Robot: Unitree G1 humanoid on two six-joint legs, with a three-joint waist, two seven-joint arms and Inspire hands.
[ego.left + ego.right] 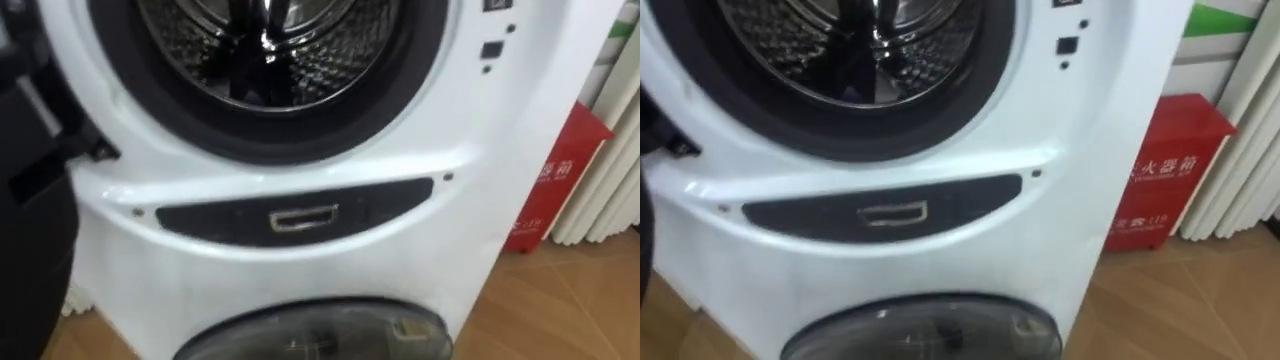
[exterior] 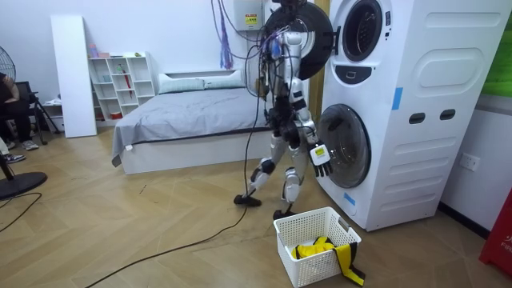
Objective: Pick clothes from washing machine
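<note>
I stand close in front of a white stacked washing machine (image 2: 416, 104). Its upper drum (image 1: 265, 50) is open, showing a shiny perforated steel wall. A dark shape at the top edge of the drum cannot be told from a reflection. The open round door (image 1: 30, 200) hangs dark at my left. In the room view one hand (image 2: 320, 154), by my body the right one, hangs low beside the lower round door (image 2: 346, 144). A white basket (image 2: 314, 226) on the floor beside me holds yellow and dark clothes (image 2: 316, 248).
A dark panel with a metal handle (image 1: 303, 218) sits between the drum and the lower door (image 1: 320, 335). A red box (image 1: 555, 180) stands on the floor at the right by white pipes. Bed (image 2: 192, 116), shelf (image 2: 120, 80) and a seated person (image 2: 10, 104) are behind me.
</note>
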